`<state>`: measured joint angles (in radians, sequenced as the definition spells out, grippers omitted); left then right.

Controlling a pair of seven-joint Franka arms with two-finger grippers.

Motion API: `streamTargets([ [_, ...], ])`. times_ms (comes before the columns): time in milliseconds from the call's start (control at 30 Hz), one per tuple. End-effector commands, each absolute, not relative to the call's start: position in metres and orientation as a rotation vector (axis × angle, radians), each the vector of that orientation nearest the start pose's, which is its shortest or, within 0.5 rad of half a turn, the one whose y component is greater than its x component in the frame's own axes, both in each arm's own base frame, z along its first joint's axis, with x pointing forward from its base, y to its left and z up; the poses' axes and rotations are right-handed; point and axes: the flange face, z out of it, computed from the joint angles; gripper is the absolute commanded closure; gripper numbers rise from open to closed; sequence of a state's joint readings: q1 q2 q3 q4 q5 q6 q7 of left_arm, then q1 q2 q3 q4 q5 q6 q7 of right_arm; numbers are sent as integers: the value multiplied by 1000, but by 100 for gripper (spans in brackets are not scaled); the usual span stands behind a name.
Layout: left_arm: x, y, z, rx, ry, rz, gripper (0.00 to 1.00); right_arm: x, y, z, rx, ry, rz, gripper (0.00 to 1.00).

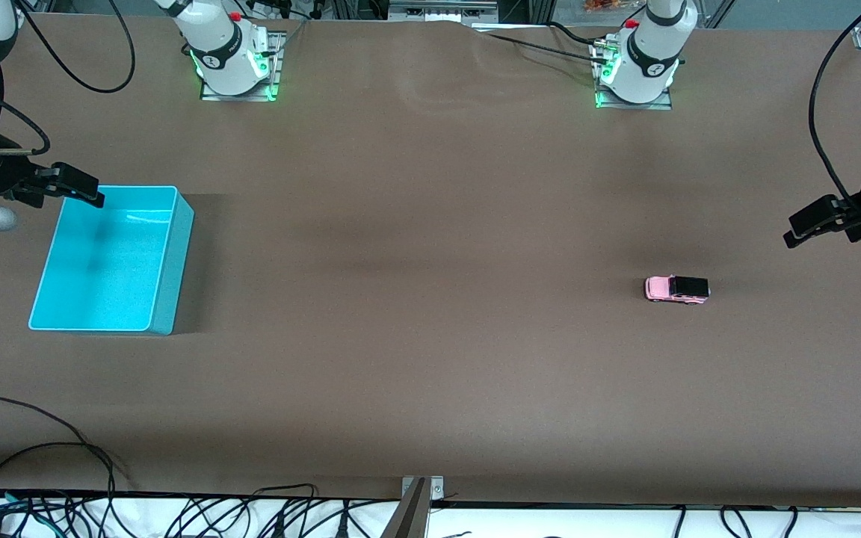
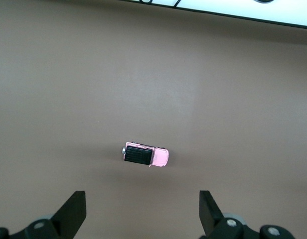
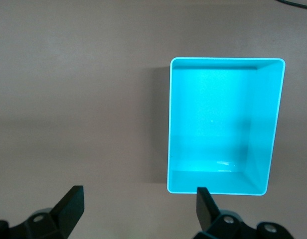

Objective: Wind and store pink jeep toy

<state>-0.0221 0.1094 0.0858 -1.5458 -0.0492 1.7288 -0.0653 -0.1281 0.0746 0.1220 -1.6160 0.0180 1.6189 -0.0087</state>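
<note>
A matte brown worktop [image 1: 430, 224] fills the scene, smooth and bare apart from two things. The pink jeep toy [image 1: 676, 288] sits on its wheels toward the left arm's end, below and ahead of the left claw [image 2: 141, 209], which hangs released with its fingers spread wide. The right claw [image 3: 136, 209], also released, waits over the edge of the teal bin [image 1: 165, 261], a glossy, rectangular, empty plastic box. The jeep is tiny, boxy and hard, with a black roof; a slightly off-centre pinch would likely roll or squirt it away.
</note>
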Motion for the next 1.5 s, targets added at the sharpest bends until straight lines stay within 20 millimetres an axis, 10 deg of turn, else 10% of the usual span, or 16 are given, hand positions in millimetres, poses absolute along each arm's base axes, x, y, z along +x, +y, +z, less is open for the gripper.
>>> streamTargets([
  [0, 598, 31, 593, -3195, -191, -125, 0, 580, -4, 571, -3126, -26, 97, 0],
  [1467, 593, 17, 578, -3130, -117, -12, 0, 580, -5, 571, -3127, -24, 97, 0],
])
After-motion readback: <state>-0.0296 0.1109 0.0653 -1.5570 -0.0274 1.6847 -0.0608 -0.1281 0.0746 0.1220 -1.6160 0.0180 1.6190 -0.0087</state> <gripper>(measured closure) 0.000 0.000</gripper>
